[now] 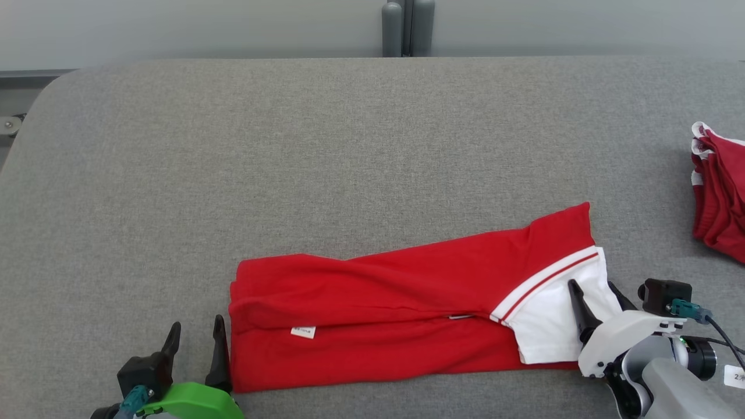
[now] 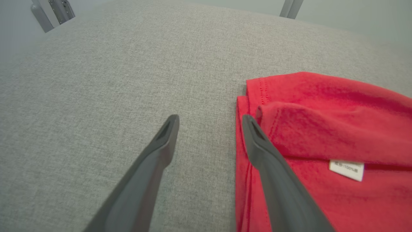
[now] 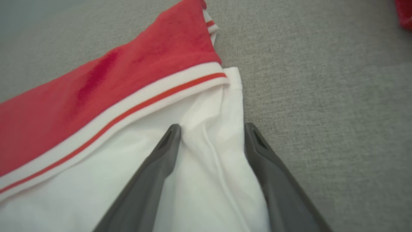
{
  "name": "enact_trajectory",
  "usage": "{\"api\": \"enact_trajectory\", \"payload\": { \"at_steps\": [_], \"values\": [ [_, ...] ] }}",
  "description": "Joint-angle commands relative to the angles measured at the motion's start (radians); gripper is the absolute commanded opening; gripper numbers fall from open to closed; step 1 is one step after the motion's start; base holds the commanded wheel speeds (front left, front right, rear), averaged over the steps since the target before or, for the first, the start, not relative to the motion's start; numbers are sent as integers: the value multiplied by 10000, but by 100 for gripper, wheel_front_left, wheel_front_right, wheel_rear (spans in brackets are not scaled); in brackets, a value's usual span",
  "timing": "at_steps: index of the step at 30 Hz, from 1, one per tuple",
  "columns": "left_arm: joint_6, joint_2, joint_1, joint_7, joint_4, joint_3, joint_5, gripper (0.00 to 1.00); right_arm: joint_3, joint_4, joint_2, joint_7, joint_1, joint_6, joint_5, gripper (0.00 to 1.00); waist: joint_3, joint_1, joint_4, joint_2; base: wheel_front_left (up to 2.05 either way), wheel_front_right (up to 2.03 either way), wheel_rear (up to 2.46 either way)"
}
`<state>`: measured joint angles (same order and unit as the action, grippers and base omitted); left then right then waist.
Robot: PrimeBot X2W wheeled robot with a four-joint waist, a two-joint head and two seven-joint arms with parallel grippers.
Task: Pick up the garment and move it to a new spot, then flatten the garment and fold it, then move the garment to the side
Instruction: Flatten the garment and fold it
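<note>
The folded red shirt (image 1: 378, 302) lies near the front of the gray table (image 1: 291, 145). The left gripper (image 1: 197, 323) at its left end and the right gripper (image 1: 592, 285) over its white part are both spread wide, holding nothing. I think only the right one should pinch, then fold its end over.

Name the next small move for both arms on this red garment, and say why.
Probably close only the right gripper's fingers. The garment lies as a long folded strip on the table; the left gripper stands open just beside its left edge, the right gripper open astride the white end. Neither grips yet, so pinching the white end likely starts the next fold.
</note>
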<state>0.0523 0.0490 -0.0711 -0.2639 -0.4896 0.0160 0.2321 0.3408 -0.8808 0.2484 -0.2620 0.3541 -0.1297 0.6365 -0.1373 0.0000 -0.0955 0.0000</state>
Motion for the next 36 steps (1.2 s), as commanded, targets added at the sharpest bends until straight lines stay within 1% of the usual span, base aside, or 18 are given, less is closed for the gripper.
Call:
{"api": "enact_trajectory", "payload": {
  "at_steps": [1, 4, 5, 6, 7, 8, 10, 11, 13, 17, 20, 22, 24, 27, 29, 30, 31, 36],
  "values": [
    [-17, 37, -111, 4, 47, 12, -14, 100, 407, -184, -248, 354, -217, -26, 193, 100, 0, 0, -23, 0, 0, 0, 0],
    [-17, 37, -130, 4, 114, 51, -77, 100, 1036, -173, -213, 437, -254, -47, 545, 100, 17, 0, -90, 0, 0, 0, 0],
    [-23, 37, -124, 4, 131, 53, -81, 100, 1200, -175, -158, 424, -242, -47, 637, 80, 26, 0, -109, 0, 0, 0, 0],
    [-32, 38, -116, 4, 145, 60, -89, 100, 1374, -186, -110, 428, -237, -47, 719, 47, 36, 0, -125, 0, 0, 0, 0],
    [-40, 37, -104, 4, 155, 68, -96, 100, 1513, -214, -67, 423, -227, -47, 819, 38, 48, 0, -138, 0, 0, 0, 0],
    [-46, 37, -89, 4, 155, 68, -96, 100, 1609, -245, -15, 406, -212, -46, 925, 22, 64, 0, -147, 0, 0, 0, 0],
    [-73, 37, -49, 4, 159, 72, -65, 100, 1749, -361, 151, 340, -146, -29, 1085, 4, 103, 0, -159, 0, 0, 0, 0],
    [-87, 37, -22, 4, 157, 73, -42, 100, 1791, -413, 204, 300, -106, -3, 1166, 0, 118, 0, -161, 0, 0, 0, 0],
    [-107, 37, 33, 4, 165, 75, 6, 100, 1857, -567, 311, 249, -26, 3, 1305, 0, 143, 0, -154, 0, 0, 0, 0],
    [-100, 37, 88, 4, 167, 67, 18, 100, 1598, -809, 581, 106, 197, 23, 1422, 0, 168, 0, -110, 0, 0, 0, 0],
    [-111, 37, 107, 4, 205, 43, 6, 100, 1036, -914, 886, 18, 491, 51, 1318, 0, 205, 0, -36, 0, 0, 0, 0],
    [-73, 37, 116, 4, 211, 2, -13, 100, 514, -677, 1038, 3, 576, 29, 1034, 0, 243, 0, 26, 0, 0, 0, 0],
    [-40, 35, 119, 4, 223, 8, 3, 100, 72, -216, 1034, -24, 544, 2, 611, 0, 269, 0, 92, 0, 0, 0, 0],
    [-35, 38, 145, 4, 225, 59, 64, 100, -257, 762, 922, -27, 349, 0, -67, 0, 301, 0, 203, 0, 0, 0, 0],
    [-66, 38, 179, 4, 202, 85, 106, 100, -158, 1615, 740, -26, 149, -1, -386, 0, 344, 0, 259, 0, 0, 0, 0],
    [-63, 40, 199, 4, 176, 107, 107, 100, 237, 2423, 552, -27, -22, -3, -626, 0, 397, 0, 296, 0, 0, 0, 0],
    [-67, 40, 209, 4, 159, 114, 116, 100, 538, 2767, 458, -28, -100, -3, -654, 0, 428, 0, 306, 0, 0, 0, 0],
    [-53, 40, 154, 4, 90, 290, 185, 100, 2530, 3936, 130, 44, -60, -4, -397, 0, 530, 0, 186, 0, 0, 0, 0]
  ]
}}
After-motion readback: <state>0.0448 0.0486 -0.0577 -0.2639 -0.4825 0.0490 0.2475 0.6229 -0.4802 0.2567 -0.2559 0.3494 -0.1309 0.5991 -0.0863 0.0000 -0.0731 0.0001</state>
